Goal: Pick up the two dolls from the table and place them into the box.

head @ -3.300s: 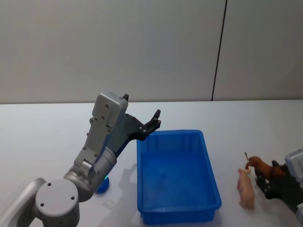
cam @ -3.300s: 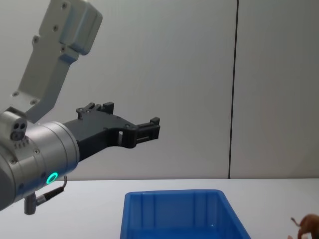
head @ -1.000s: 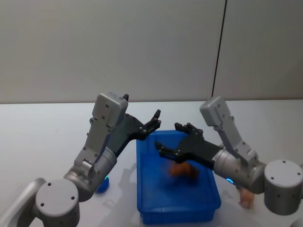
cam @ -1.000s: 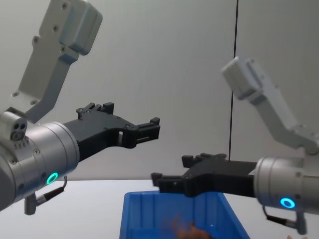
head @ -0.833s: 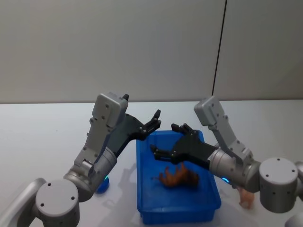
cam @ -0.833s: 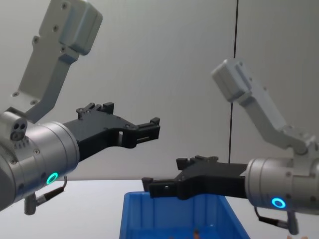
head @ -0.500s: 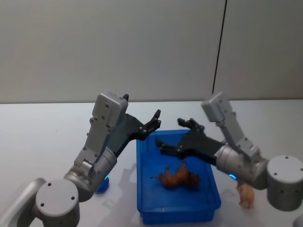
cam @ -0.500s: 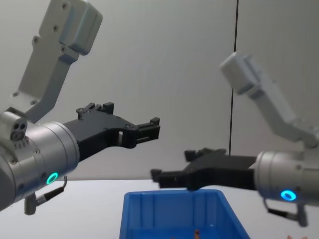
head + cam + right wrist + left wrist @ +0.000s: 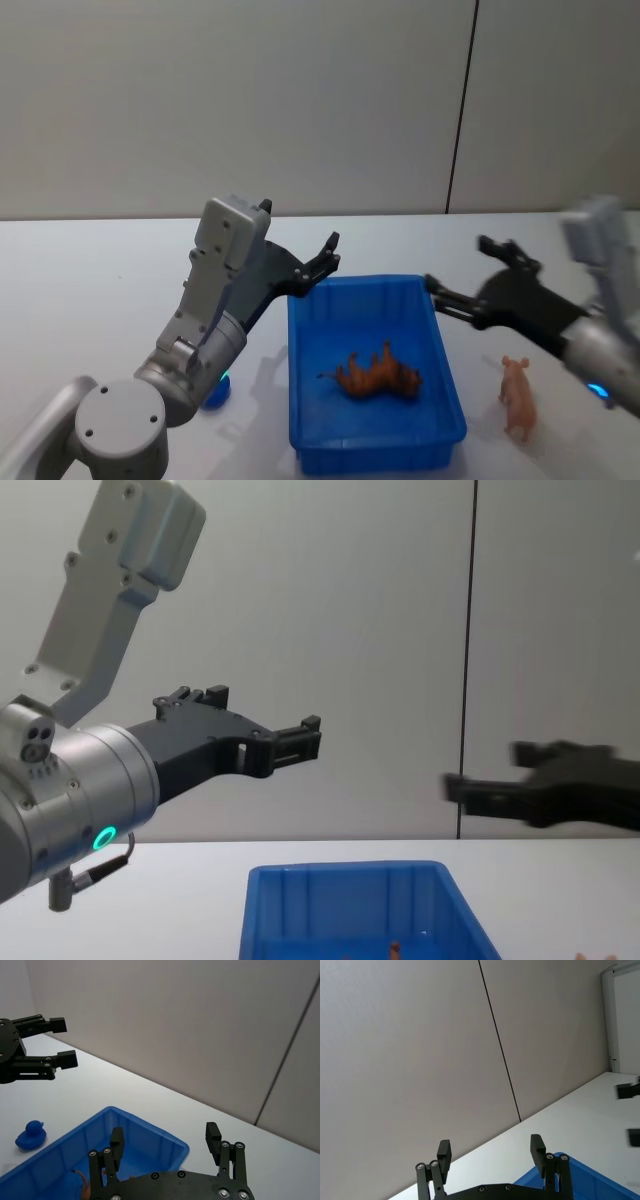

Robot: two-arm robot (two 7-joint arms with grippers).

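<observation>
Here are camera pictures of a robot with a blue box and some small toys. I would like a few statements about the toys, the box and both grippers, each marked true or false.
1. The brown animal lies inside the blue box. True.
2. The pink pig is inside the box too. False: it is on the table, to the right of the box.
3. The right gripper holds a toy. False: it is open and empty, in the air beside the box's right side.
4. The left gripper is open, with nothing between its fingers. True.
5. The small blue figure is on the table, outside the box on its left. True.
</observation>
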